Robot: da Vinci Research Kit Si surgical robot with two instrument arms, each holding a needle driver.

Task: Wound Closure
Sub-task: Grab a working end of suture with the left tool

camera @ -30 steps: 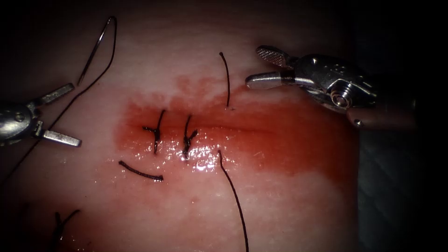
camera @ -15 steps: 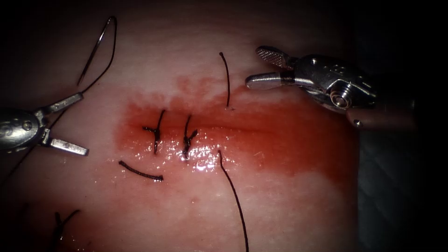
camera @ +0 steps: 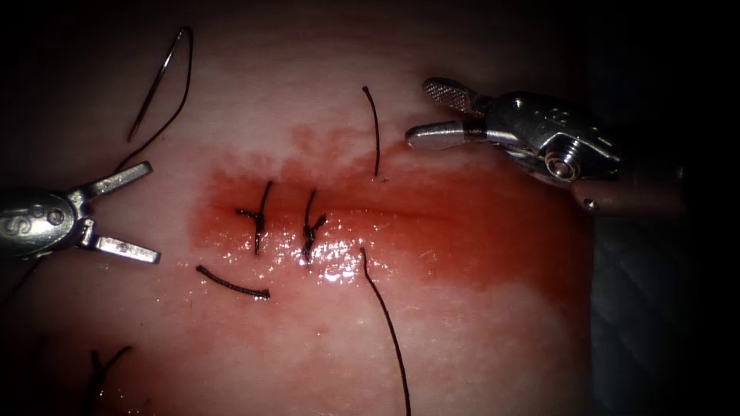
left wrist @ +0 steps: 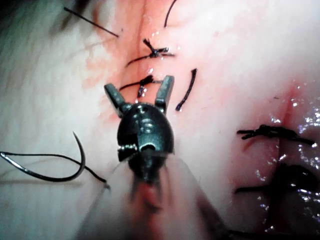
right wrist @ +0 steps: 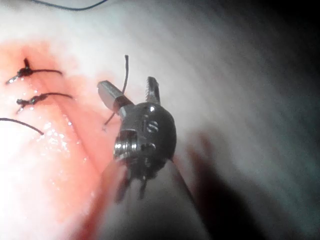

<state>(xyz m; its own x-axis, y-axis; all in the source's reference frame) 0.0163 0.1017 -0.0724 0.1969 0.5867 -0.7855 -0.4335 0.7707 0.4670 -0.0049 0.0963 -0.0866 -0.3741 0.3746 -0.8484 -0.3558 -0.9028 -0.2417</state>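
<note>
endoscope above, wrist views close, sharing stitched cut (camera: 308,212)

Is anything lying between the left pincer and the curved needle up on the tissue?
Nothing visible does. The open left pincer holds nothing. The thin curved steel needle lies free on the pale pork tissue, not in it, left of the cut. Between them lies bare tissue, crossed by the needle's own dark thread.

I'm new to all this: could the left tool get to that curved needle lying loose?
Probably yes. The left tool has open, empty jaws, and the needle lies free on the tissue, left of the cut, with nothing between them. The right tool, also open and empty, sits far away.
</note>
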